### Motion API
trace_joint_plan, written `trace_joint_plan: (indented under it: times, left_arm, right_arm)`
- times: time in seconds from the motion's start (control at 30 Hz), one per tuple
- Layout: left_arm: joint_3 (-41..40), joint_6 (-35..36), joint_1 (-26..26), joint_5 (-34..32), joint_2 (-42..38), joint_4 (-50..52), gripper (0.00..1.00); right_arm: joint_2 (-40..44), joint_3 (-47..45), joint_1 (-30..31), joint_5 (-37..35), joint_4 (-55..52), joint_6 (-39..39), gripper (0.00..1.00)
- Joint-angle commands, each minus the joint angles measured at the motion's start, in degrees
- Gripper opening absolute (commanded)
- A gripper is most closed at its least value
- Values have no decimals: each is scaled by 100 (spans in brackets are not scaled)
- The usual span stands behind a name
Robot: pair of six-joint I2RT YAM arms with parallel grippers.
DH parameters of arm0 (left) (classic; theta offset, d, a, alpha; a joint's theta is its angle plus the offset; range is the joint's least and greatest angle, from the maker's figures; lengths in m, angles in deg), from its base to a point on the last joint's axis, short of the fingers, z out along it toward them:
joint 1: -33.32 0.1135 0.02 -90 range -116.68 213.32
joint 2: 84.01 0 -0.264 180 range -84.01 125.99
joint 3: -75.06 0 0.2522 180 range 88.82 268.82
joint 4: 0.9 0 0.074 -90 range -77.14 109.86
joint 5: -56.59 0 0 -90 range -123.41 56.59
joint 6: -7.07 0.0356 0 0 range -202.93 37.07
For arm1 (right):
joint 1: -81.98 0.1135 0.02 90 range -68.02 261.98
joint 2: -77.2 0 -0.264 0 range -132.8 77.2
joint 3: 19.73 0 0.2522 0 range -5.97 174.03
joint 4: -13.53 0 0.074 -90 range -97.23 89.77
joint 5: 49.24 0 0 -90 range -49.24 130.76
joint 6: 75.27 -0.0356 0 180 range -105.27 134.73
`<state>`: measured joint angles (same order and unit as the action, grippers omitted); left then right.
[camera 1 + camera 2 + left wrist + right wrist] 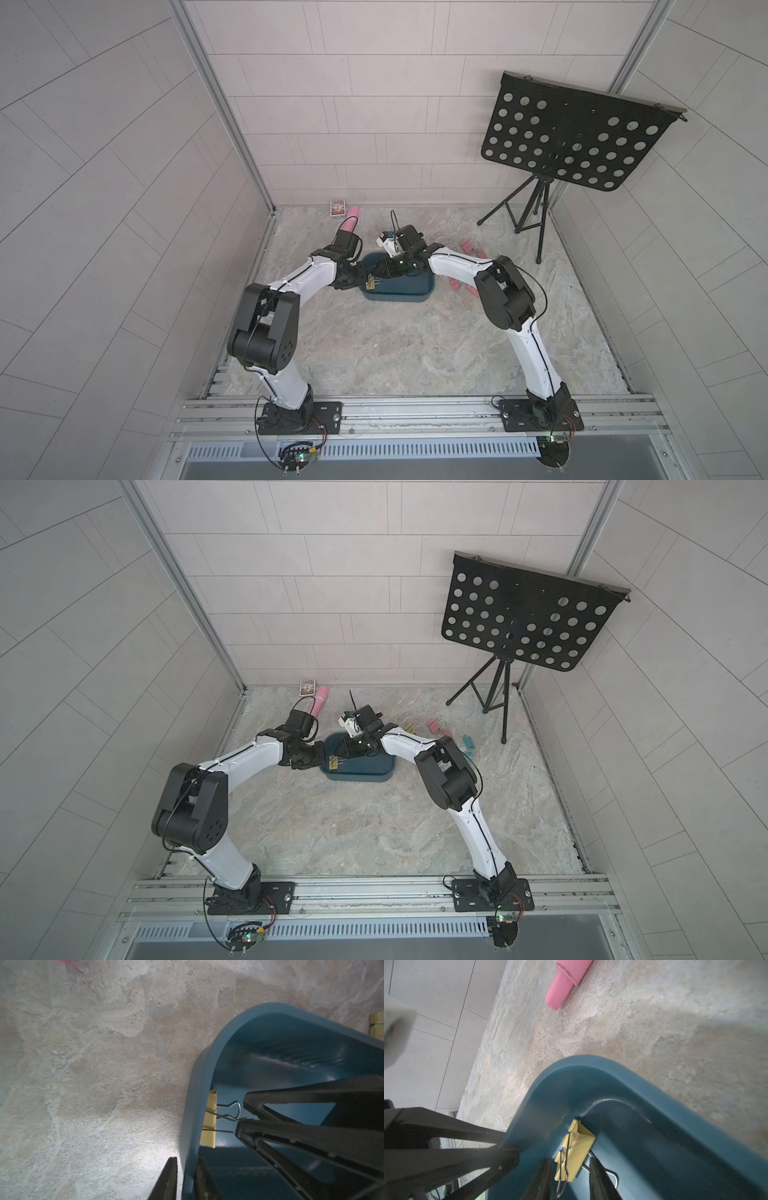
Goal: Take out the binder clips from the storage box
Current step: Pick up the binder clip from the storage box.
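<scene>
Straddling 1 yellow binder clip [574, 1157] inside storage box [654, 1105]: right gripper [570, 1159]

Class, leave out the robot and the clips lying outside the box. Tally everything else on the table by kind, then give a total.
storage box: 1
yellow clip seen in the box: 1
pink stick: 1
card box: 1
music stand: 1
Total: 5
</scene>
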<state>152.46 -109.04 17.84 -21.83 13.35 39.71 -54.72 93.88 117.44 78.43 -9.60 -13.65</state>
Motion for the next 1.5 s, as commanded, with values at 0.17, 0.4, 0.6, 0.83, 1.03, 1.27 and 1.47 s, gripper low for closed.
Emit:
trace_joint_plan:
  times: [0.17,0.4,0.6,0.83,1.03,1.27,1.47]
  left_arm:
    - [-59,-14,39,-51,-148,39,24]
    - [-57,12,39,-118,-185,92,24]
    - [-44,14,36,-114,-165,91,24]
    - [-36,0,37,-137,-198,134,24]
    - [-51,-17,30,-149,-240,136,24]
    - [0,-8,41,-215,-254,198,24]
    - [50,-38,37,-215,-268,255,24]
  right_arm:
    - [-89,160,98,48,-165,76,2]
    - [277,53,-5,-132,-432,257,0]
    - [1032,-309,-242,-136,-470,353,0]
    - [1992,-742,-531,-166,-626,470,0]
    - [3013,-1323,-978,-241,-1140,769,0]
    - [4109,-2307,-1634,-307,-1460,896,0]
    - [4779,-3145,-2152,-117,-1532,900,0]
